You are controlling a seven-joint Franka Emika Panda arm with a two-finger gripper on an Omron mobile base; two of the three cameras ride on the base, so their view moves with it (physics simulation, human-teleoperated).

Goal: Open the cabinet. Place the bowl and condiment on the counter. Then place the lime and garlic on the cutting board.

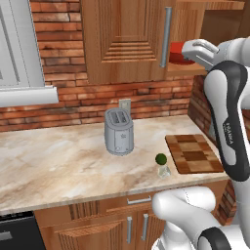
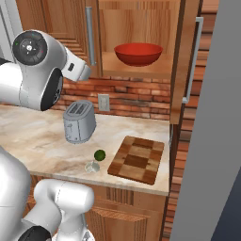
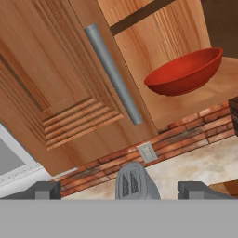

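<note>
Dark finger tips [image 3: 46,189] stand wide apart at the bottom of the hand view, the gripper [image 3: 120,189] spread as far as it goes and holding nothing, touching nothing. Ahead of it hangs the cabinet [image 1: 124,41], warm-brown wood with ridged, panelled doors and a long silver bar handle [image 3: 113,73]; its right door [image 2: 186,61] is swung open, the left one shut. Below runs the counter [image 1: 63,161], a long beige slab with brownish marble veins, set against a red brick wall [image 1: 63,53]. On the bare wooden shelf inside the open cabinet sits the bowl [image 2: 138,53], wide, glossy, red and round. A cutting board [image 2: 137,158] of light and dark brown blocks with a dark rim lies flat near the counter's right end. Left of it stands a grey metal toaster [image 1: 118,132] with rounded sides and two slots, upright beneath a pale wall socket [image 2: 103,102]. Between toaster and board, toward the counter's front edge, rests the lime [image 1: 160,158], a small dark green ball, with the garlic [image 1: 164,171], a pale whitish bulb, just beside it. Neither lies on the board.
</note>
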